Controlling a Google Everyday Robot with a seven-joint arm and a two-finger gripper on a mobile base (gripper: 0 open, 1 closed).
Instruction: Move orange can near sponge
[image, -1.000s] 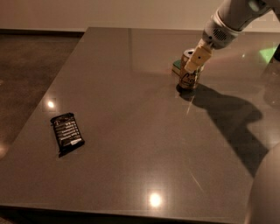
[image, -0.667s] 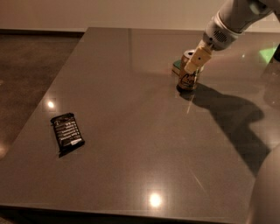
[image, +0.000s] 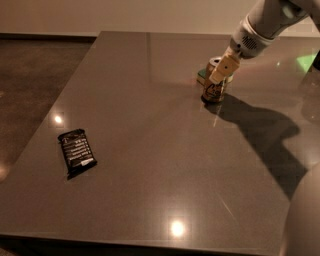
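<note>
The orange can (image: 214, 91) stands upright on the dark table (image: 150, 150) at the far right. Its silver top shows just above my gripper. The sponge (image: 201, 76) lies right behind it to the left, showing a green top edge, mostly hidden by the can; the two are touching or nearly so. My gripper (image: 218, 75) reaches down from the upper right on the white arm (image: 260, 25) and sits around the can's upper half, with a tan part of it across the can's front.
A flat black snack wrapper (image: 77, 152) lies near the table's left edge. The arm's shadow falls across the right side of the table. The floor lies beyond the left edge. A green glint (image: 306, 61) shows at the far right.
</note>
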